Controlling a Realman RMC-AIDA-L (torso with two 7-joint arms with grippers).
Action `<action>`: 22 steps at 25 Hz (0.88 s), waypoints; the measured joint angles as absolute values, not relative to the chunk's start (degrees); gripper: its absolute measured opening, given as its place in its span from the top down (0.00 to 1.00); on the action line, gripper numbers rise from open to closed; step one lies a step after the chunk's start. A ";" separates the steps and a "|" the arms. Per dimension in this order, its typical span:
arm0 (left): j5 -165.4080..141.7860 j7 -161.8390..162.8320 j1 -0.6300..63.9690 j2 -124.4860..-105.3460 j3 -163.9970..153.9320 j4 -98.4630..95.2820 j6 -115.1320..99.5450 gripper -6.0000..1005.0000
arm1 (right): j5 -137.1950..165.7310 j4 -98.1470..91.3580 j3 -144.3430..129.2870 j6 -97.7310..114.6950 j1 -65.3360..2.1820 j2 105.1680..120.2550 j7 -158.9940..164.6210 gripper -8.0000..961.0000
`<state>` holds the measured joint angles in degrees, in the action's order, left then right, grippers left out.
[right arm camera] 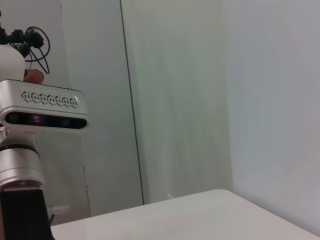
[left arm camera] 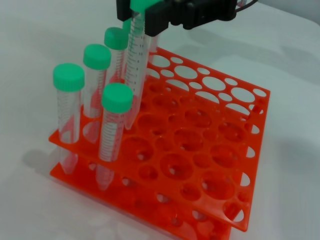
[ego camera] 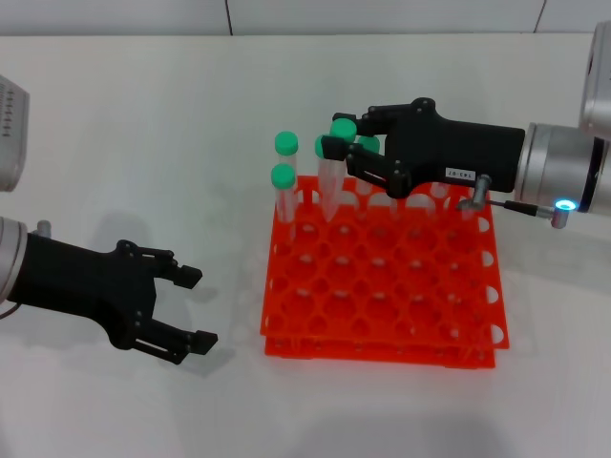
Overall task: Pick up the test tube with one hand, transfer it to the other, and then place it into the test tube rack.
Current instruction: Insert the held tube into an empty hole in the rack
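Observation:
My right gripper [ego camera: 340, 153], the one with the white label, is shut on the test tube [ego camera: 330, 186] near its green cap, above the back left part of the orange-red test tube rack [ego camera: 382, 351]. In the left wrist view the right gripper [left arm camera: 170, 12] holds the tube [left arm camera: 135, 65] nearly upright. The tube's lower end is just above the rack's [left arm camera: 215, 220] upper tier. My left gripper [ego camera: 191, 307], unlabelled, is open and empty, low over the table to the left of the rack.
Several other green-capped tubes [ego camera: 283, 181] [left arm camera: 112, 125] stand in the rack's back left holes, close around the held tube. The rack's front holes are empty. The right wrist view shows only a wall, a table edge and the left arm with its wrist camera [right arm camera: 45, 110].

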<state>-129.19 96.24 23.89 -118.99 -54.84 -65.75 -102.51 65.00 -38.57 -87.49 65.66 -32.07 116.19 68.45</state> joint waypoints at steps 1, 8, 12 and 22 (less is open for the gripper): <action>-129.19 96.07 23.86 -119.00 -54.84 -65.74 -102.53 0.12 | 64.79 -38.57 -87.82 65.67 -32.07 116.19 68.41 0.72; -129.17 95.55 23.74 -119.00 -54.84 -65.74 -102.57 0.12 | 64.36 -38.57 -88.84 65.56 -32.16 116.19 68.38 0.72; -129.15 95.48 23.73 -119.00 -54.84 -65.74 -102.57 0.12 | 64.33 -38.57 -89.41 65.26 -32.24 116.19 68.38 0.72; -129.00 95.44 23.73 -119.00 -54.84 -65.74 -102.61 0.12 | 64.33 -38.40 -90.01 64.77 -32.37 116.19 68.32 0.72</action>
<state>-129.00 95.44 23.73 -119.00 -54.84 -65.74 -102.61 64.33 -38.40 -90.01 64.77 -32.37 116.19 68.32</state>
